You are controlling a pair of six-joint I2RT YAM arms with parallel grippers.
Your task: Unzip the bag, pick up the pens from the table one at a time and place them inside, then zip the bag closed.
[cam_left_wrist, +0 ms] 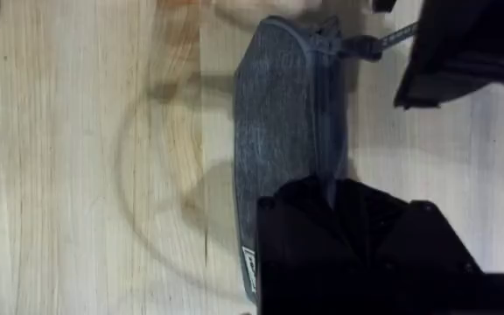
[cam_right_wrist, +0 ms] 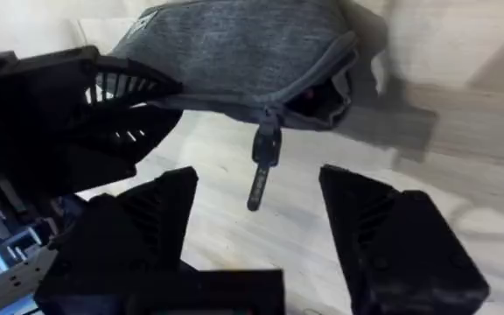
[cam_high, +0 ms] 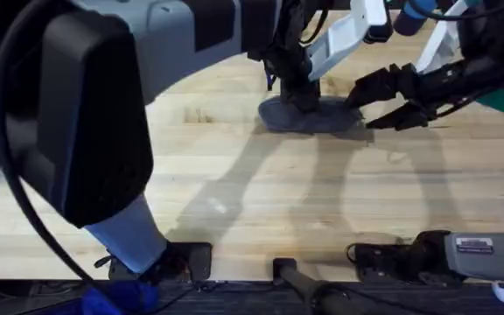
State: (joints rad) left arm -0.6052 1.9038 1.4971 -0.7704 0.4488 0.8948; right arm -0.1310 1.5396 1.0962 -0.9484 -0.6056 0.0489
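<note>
Left end effector (cam_high: 297, 94) pins bag (cam_high: 313, 115) — right (cam_right_wrist: 256, 227) open.

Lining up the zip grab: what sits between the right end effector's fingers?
The zipper pull tab hangs from the bag between them, untouched, in the right wrist view.

A pale wooden plank tabletop (cam_high: 261, 201) with visible grain fills the scene, crossed by soft grey shadows; its near edge meets darkness below.
</note>
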